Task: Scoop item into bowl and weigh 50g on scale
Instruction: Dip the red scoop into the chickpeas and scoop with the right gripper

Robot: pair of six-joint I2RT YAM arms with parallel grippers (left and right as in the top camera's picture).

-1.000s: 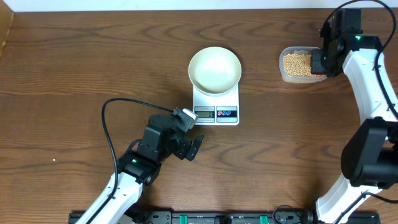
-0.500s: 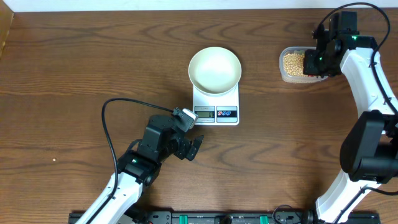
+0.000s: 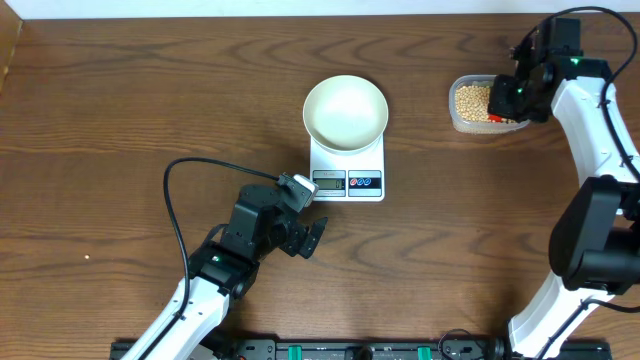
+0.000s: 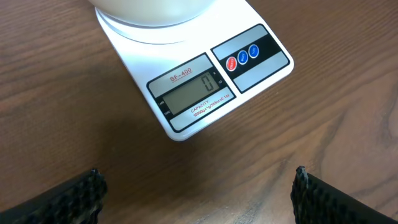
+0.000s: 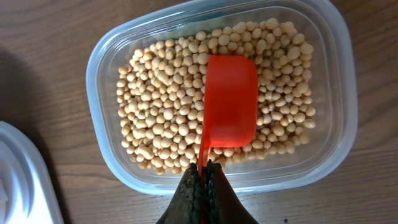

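Currently on the wooden table (image 3: 120, 100), itemised:

1. Soybeans (image 5: 161, 118): small round beige-tan beans, heaped inside a clear rounded-rectangular plastic tub (image 5: 344, 74). The tub stands at the far right of the table, well apart from the scale.

2. Red plastic measuring scoop (image 5: 230, 102): its cup lies in the beans, right of the tub's middle, with beans touching it on the left, far and right sides. The handle runs back over the tub's near wall. Whether the cup's hollow faces up or down cannot be told.

3. Right gripper (image 5: 203, 180): fingers pressed together, pinching the end of the scoop's thin handle, just above the tub's near rim.

4. White digital kitchen scale (image 4: 186, 93): flat and rectangular, at the table's middle. Its grey display (image 4: 193, 93) sits on the near edge and reads 0, with round red and blue buttons (image 4: 242, 56) to its right.

5. Plain white bowl (image 3: 345, 112): round, resting on the far part of the scale's platform and overhanging its far edge.

6. Left gripper (image 4: 199, 193): black fingers spread wide, holding nothing, set low over bare wood just near-left of the scale and pointed at its display.
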